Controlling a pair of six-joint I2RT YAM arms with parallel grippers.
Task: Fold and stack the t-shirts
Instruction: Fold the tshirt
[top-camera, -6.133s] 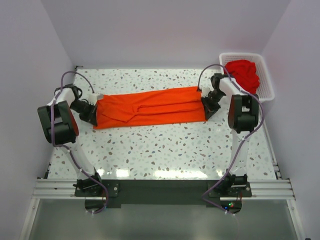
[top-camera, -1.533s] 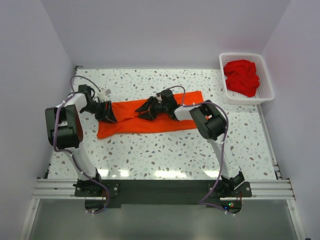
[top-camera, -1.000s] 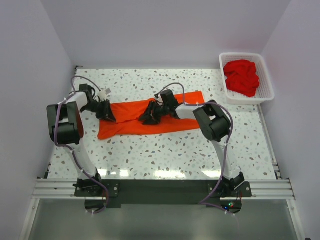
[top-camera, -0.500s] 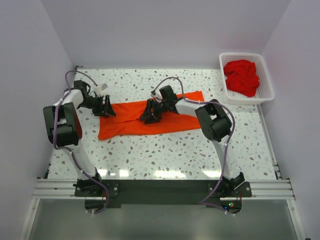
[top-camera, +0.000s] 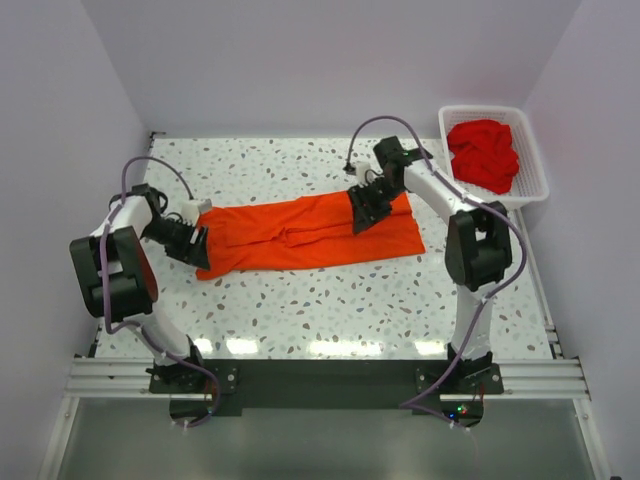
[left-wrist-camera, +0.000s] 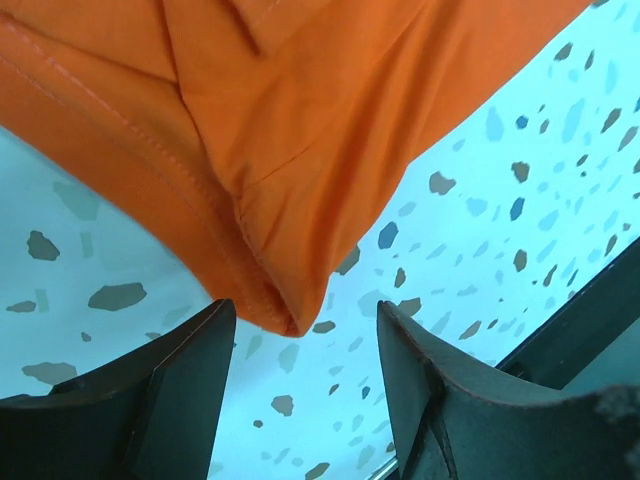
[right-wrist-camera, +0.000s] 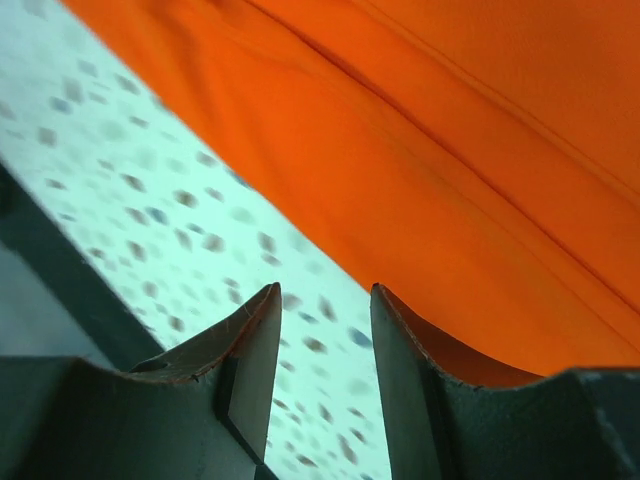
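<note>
A bright orange-red t-shirt (top-camera: 300, 232) lies folded into a long strip across the speckled table. My left gripper (top-camera: 197, 247) is at its left end, low over the table. In the left wrist view its jaws stand open (left-wrist-camera: 305, 335), and the cloth's folded corner (left-wrist-camera: 285, 310) ends just beyond the fingertips, ungripped. My right gripper (top-camera: 360, 212) hovers over the strip's right half. In the right wrist view it is open (right-wrist-camera: 325, 300) with bare table between the fingers and the orange cloth (right-wrist-camera: 480, 150) beside the right finger (right-wrist-camera: 400, 340). Deeper red t-shirts (top-camera: 485, 152) lie bunched in the basket.
The white lattice basket (top-camera: 535, 165) stands at the back right corner of the table. The speckled tabletop (top-camera: 320, 300) runs between the shirt and the black rail at the arm bases. Lilac walls close the left, back and right sides.
The left gripper opened, let go of the shirt's left end and moved slightly up and toward the black rail. The right gripper travelled from the shirt's middle to its right half. The strip's right end now reaches further right.
</note>
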